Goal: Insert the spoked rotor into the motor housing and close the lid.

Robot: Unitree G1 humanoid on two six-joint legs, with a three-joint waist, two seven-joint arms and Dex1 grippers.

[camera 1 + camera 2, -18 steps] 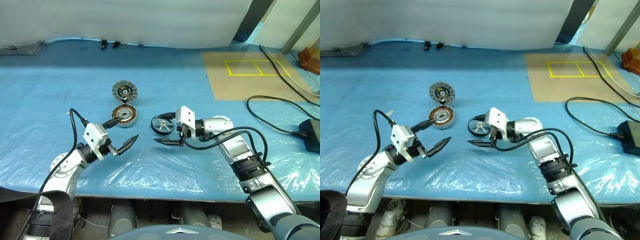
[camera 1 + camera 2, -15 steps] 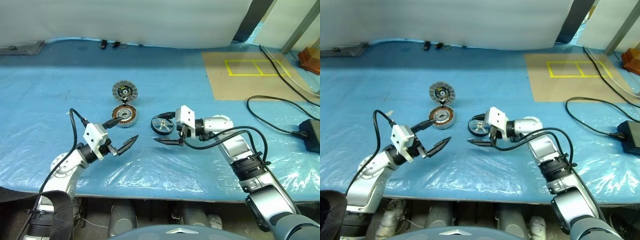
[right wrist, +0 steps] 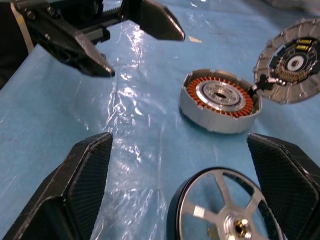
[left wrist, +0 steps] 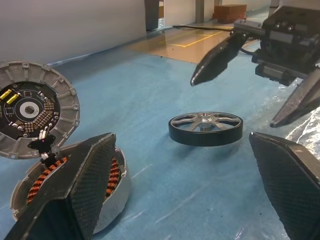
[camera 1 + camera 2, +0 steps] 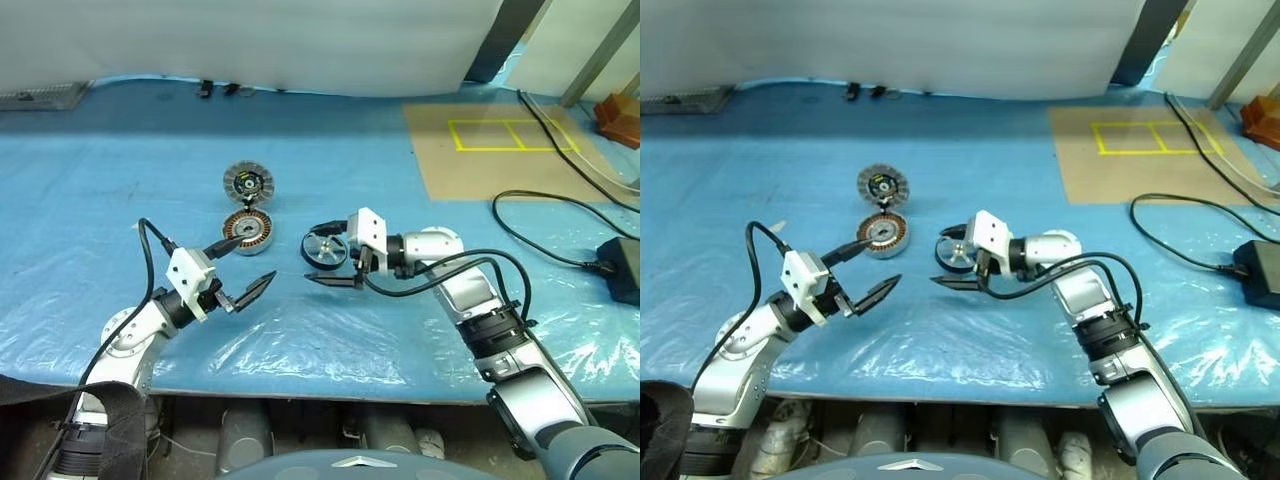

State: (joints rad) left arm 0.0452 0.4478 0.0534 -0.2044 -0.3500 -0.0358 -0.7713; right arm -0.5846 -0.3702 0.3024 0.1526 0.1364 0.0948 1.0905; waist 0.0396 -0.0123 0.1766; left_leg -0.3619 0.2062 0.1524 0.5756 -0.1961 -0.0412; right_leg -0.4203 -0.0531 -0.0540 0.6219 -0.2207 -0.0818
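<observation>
The spoked rotor [image 5: 323, 250], a silver wheel with a dark rim, lies flat on the blue sheet. My right gripper [image 5: 310, 255] is open, with one finger on either side of the rotor and slightly above it. To the rotor's left sits the motor housing [image 5: 248, 231], its copper windings facing up. The lid [image 5: 248, 183] stands tilted open behind the housing, with its segmented face showing. My left gripper [image 5: 255, 258] is open and empty, just in front of the housing and pointing toward the rotor [image 4: 205, 128].
A brown board with yellow tape [image 5: 500, 150] lies at the back right. A black cable [image 5: 560, 215] runs to a power adapter [image 5: 625, 270] at the right edge. Crinkled clear plastic [image 5: 300, 330] covers the table's front edge.
</observation>
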